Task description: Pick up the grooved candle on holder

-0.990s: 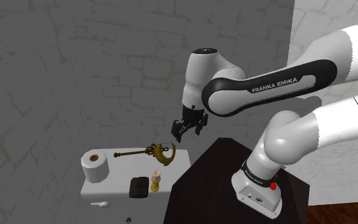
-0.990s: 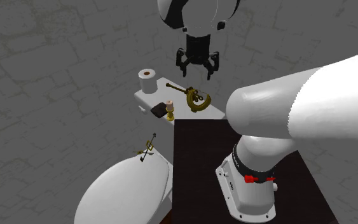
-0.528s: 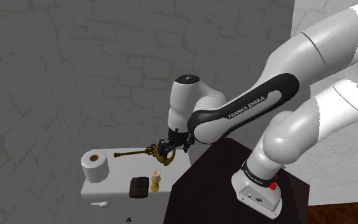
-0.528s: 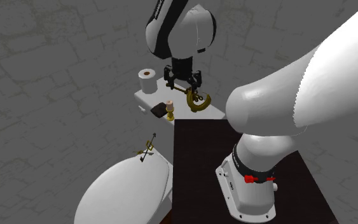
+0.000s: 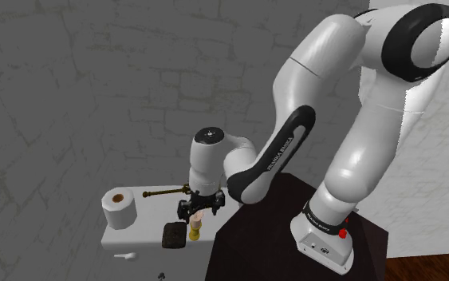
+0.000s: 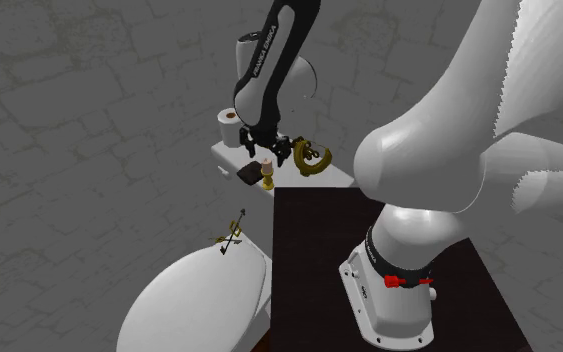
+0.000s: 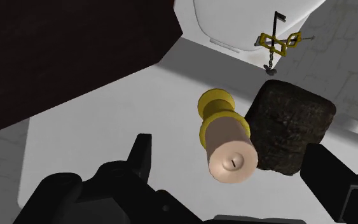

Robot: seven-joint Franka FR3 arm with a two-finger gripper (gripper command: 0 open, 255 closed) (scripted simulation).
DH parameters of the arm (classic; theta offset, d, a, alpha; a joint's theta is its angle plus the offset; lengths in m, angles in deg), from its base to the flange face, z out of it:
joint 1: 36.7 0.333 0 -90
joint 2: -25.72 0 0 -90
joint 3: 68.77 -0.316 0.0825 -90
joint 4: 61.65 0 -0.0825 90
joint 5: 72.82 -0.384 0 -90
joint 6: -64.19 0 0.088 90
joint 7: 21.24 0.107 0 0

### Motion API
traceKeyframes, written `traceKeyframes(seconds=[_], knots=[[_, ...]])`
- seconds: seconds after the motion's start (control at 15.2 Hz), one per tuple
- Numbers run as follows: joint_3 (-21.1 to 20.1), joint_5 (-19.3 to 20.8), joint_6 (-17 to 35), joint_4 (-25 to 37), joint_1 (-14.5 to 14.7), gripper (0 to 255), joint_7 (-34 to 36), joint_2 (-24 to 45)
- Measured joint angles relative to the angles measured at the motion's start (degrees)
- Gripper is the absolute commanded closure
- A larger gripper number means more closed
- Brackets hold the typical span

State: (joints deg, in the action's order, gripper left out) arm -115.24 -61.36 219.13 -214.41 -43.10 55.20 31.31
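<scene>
The candle (image 7: 229, 147) is a short pale cylinder on a yellow holder (image 7: 215, 105), standing upright on a white ledge (image 7: 101, 127). In the wrist view it stands between my two black fingers (image 7: 142, 153), which stay apart and do not touch it. My gripper (image 7: 229, 153) is open, just above the candle's top. The shoulder view has the gripper (image 5: 197, 209) hanging right over the candle (image 5: 195, 229). From the second exterior view the gripper (image 6: 262, 150) is above the candle (image 6: 267, 178).
A dark rough block (image 7: 290, 124) lies close beside the candle. A toilet roll (image 5: 120, 209) and a long brass piece (image 6: 312, 157) share the ledge. The dark stand (image 6: 389, 260) borders it. A white toilet lid (image 6: 199, 300) and a small brass item (image 6: 232, 235) lie below.
The arm has swung down and toward the shoulder view's left, carrying the gripper from above the brass piece to just over the candle. The fingers stayed apart.
</scene>
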Motion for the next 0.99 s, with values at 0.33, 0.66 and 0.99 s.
traceKeyframes(seconds=[0.33,0.66,0.99], knots=[[7.3,14.3,3.3,2.2,5.2,0,11.5,7.8],[13.3,22.0,5.6,3.5,9.8,255,17.3,12.3],[13.9,22.7,5.9,3.7,10.2,255,17.9,12.7]])
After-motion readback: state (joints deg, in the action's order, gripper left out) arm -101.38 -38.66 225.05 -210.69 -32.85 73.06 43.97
